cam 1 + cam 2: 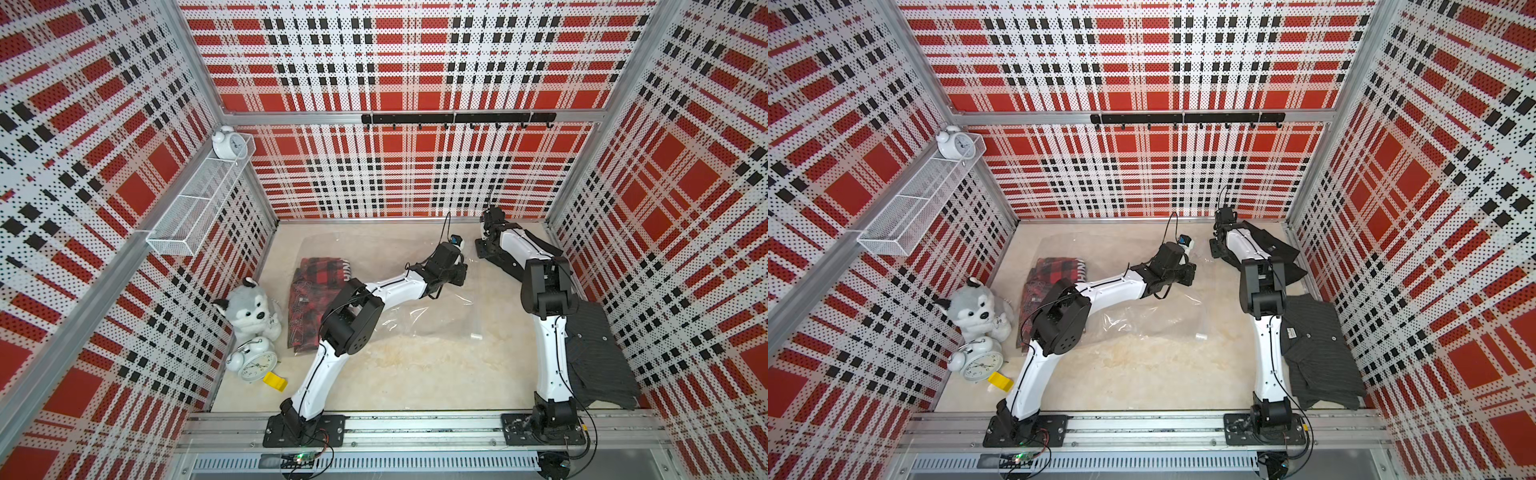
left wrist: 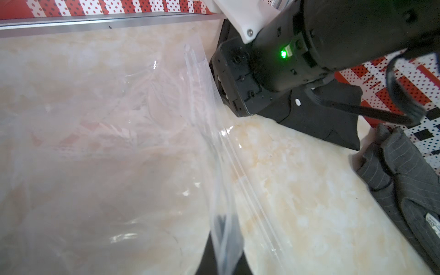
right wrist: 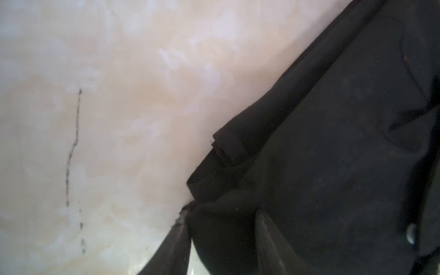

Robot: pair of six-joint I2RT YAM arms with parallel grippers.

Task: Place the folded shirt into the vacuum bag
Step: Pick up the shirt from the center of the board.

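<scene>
left tool (image 2: pixel 223 242) cropped, veiled by vacuum bag (image 2: pixel 119 166); right tool (image 3: pixel 222 210) blurred, black shirt (image 3: pixel 333 142) cropped.

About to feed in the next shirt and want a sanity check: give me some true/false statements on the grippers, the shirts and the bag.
1. The left gripper is shut on the vacuum bag's edge. True.
2. The right gripper has its fingers either side of the black shirt's edge. True.
3. The black shirt is already inside the bag. False: it lies on the table, outside it.
4. The bag holds nothing. False: a red plaid shirt shows through the plastic.
</scene>
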